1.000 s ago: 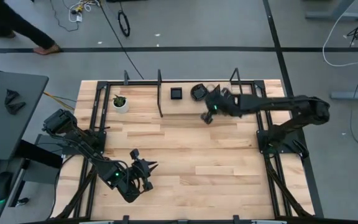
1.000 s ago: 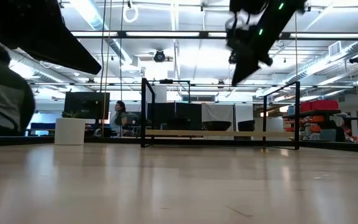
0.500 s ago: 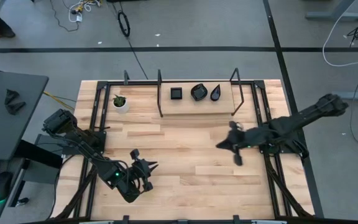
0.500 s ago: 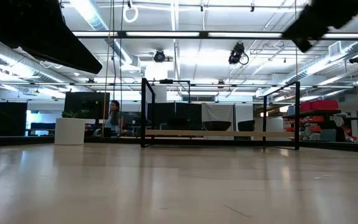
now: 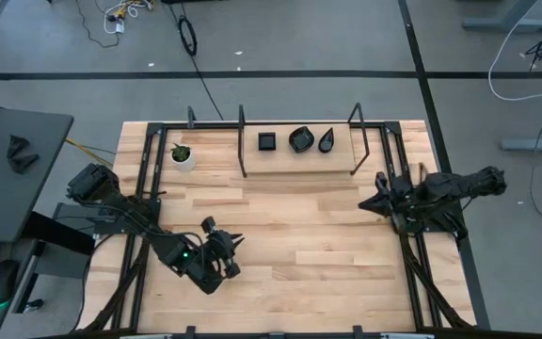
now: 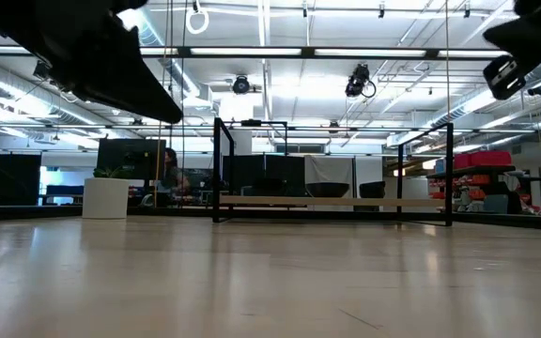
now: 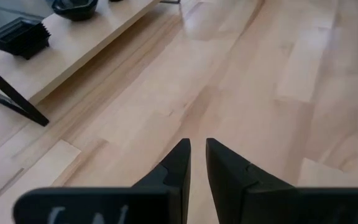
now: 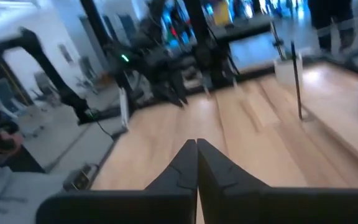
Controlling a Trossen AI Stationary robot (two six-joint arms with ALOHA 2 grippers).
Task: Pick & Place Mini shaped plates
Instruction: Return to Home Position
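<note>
A: Where are the small glossy black shallow plates [image 5: 300, 139]?

B: Three sit on the far shelf [image 5: 280, 153].

A: End effectors?

B: Left end effector [image 5: 231, 254] slightly parted, empty; right end effector [image 5: 381, 193] clenched, empty.

A: Handling?

B: Probably light, rigid, slippery; pinch a rim.

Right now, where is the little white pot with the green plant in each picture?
High view: the white pot stands at the table's far left, left of the black frame.
Low view: it sits at the left, again left of that frame.
Left wrist view: not in it.
Right wrist view: a blurred pale block at the right edge is probably it, beside a dark frame post.
Shared landmark: the black frame.
</note>
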